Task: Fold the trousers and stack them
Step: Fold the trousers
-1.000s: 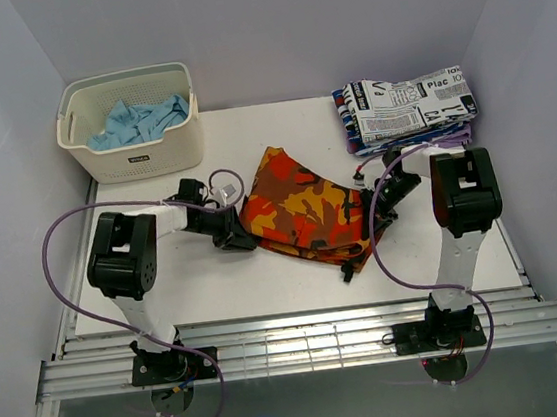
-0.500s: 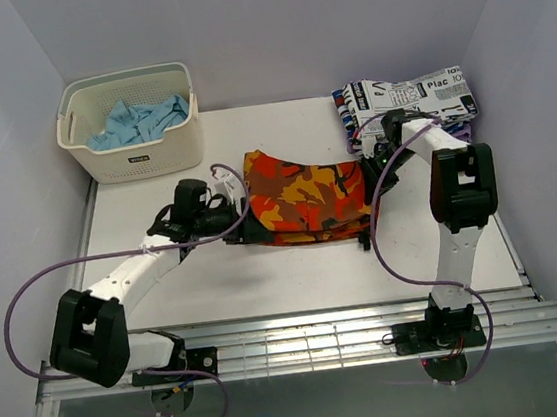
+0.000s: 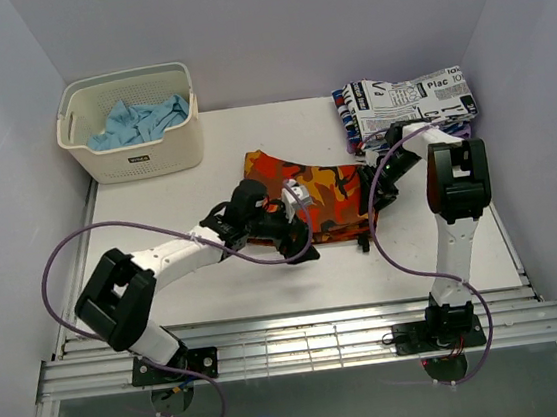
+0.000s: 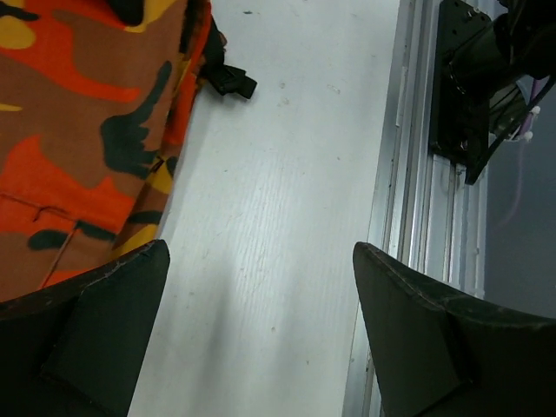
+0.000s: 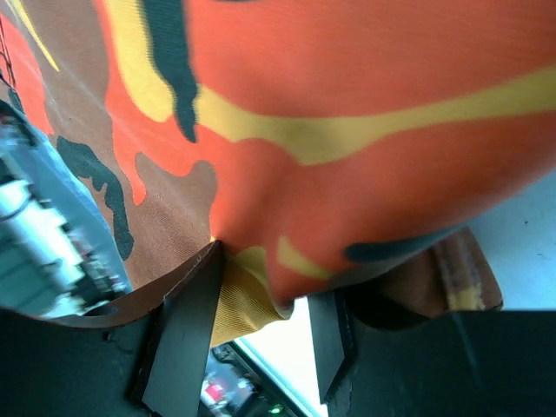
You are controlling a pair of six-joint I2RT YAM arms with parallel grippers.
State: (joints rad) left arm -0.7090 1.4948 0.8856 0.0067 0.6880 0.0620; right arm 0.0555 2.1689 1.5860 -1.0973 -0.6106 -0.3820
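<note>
The orange, brown and yellow camouflage trousers (image 3: 317, 196) lie folded in a flat band at the table's middle. My left gripper (image 3: 300, 238) hangs over their near edge, open; in the left wrist view its fingers (image 4: 113, 300) stand wide apart over bare table, with the trousers (image 4: 78, 130) at upper left. My right gripper (image 3: 370, 198) is at the trousers' right end. In the right wrist view its jaws (image 5: 269, 282) are parted, and a fold of the trousers (image 5: 347, 104) still hangs loosely between them, touching the left finger (image 5: 187, 321).
A stack of folded printed trousers (image 3: 407, 103) lies at the back right. A cream basket (image 3: 137, 159) at the back left holds a blue garment (image 3: 138, 119). The right arm's base (image 4: 478, 78) and the table's metal front rail (image 3: 294, 346) lie near.
The trousers went from a diagonal heap to a flat folded band. My left gripper let go, opened wide and moved right to their near edge. My right gripper's jaws parted.
</note>
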